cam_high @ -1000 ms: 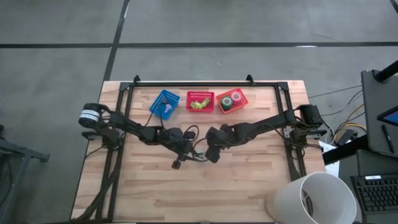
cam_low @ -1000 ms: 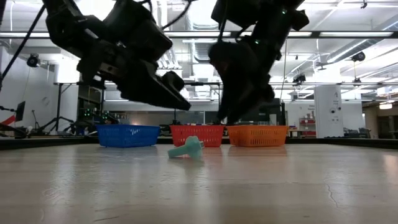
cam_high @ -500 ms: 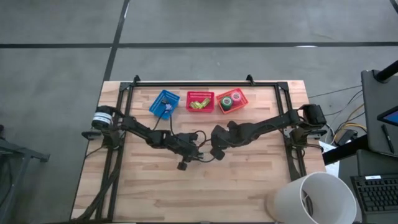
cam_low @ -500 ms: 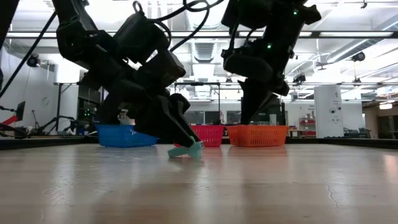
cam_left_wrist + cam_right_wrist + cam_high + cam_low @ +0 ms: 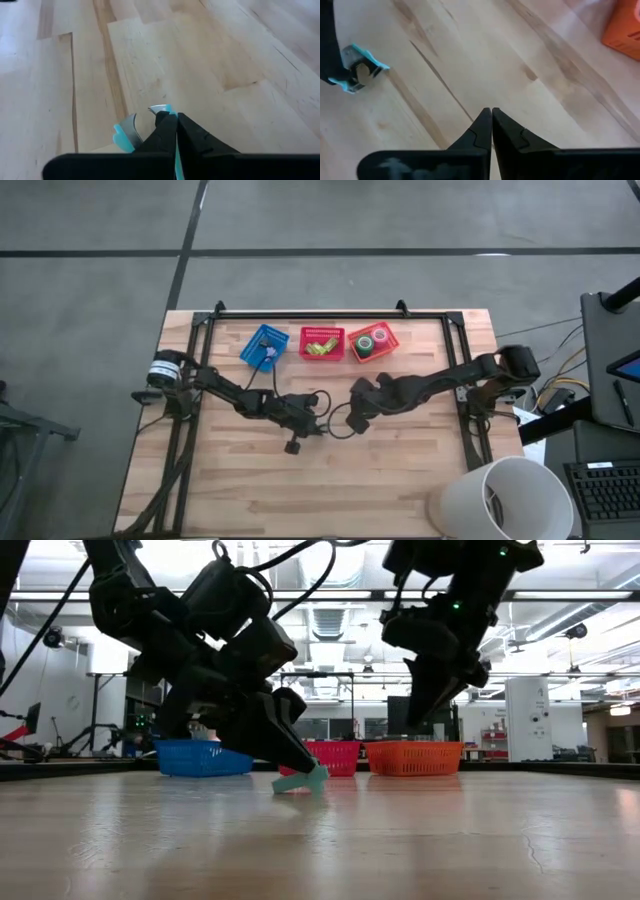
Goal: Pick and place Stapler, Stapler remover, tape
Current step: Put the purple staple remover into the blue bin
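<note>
A teal stapler remover (image 5: 305, 780) with metal claws (image 5: 134, 125) lies at the table's middle, and my left gripper (image 5: 316, 426) is shut on it. My right gripper (image 5: 352, 423) hangs shut and empty above the table, just right of the remover; its wrist view shows the remover (image 5: 359, 68) farther off. At the far edge, an orange basket (image 5: 373, 342) holds rolls of tape. No stapler is plain to see. My left gripper pinches the stapler remover's teal body (image 5: 168, 109) between its two fingers (image 5: 186, 134), slanting down from the table's left. The metal claws stick out ahead of the fingertips. In the low view the remover's lower end (image 5: 288, 786) rests on the table.
A blue basket (image 5: 264, 346) and a red basket (image 5: 322, 343) with yellow-green items stand beside the orange one along the far edge. A white bin (image 5: 510, 495) stands off the table's near right corner. Bare wood lies toward the near edge.
My left gripper has come down from above the table onto the stapler remover and taken hold of it. My right gripper has risen and drawn back toward the table's right edge.
</note>
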